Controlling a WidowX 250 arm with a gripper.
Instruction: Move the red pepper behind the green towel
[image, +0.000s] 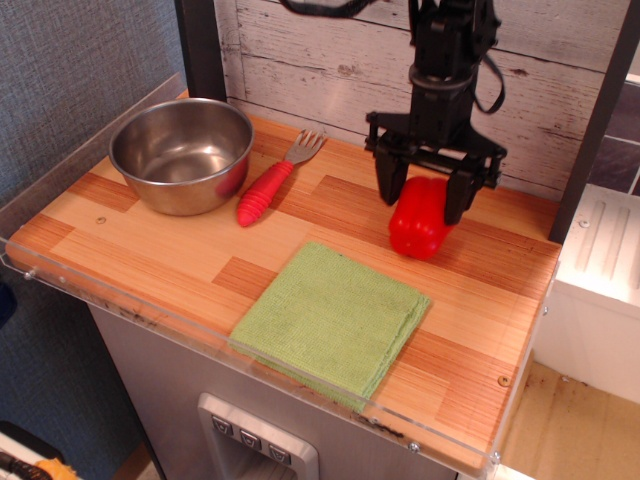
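Note:
The glossy red pepper (418, 223) sits low at the wooden tabletop, just behind the far right corner of the green towel (333, 317). My black gripper (422, 205) comes straight down from above, and its two fingers (391, 184) are shut on the upper half of the pepper, one on each side. The pepper's bottom looks to be touching the wood or just above it; I cannot tell which. The towel lies flat near the front edge, apart from the pepper.
A steel bowl (183, 153) stands at the back left. A fork with a red ribbed handle (268, 190) lies beside it. A white plank wall (320, 60) runs along the back. A clear plastic rim (250, 350) edges the front and left.

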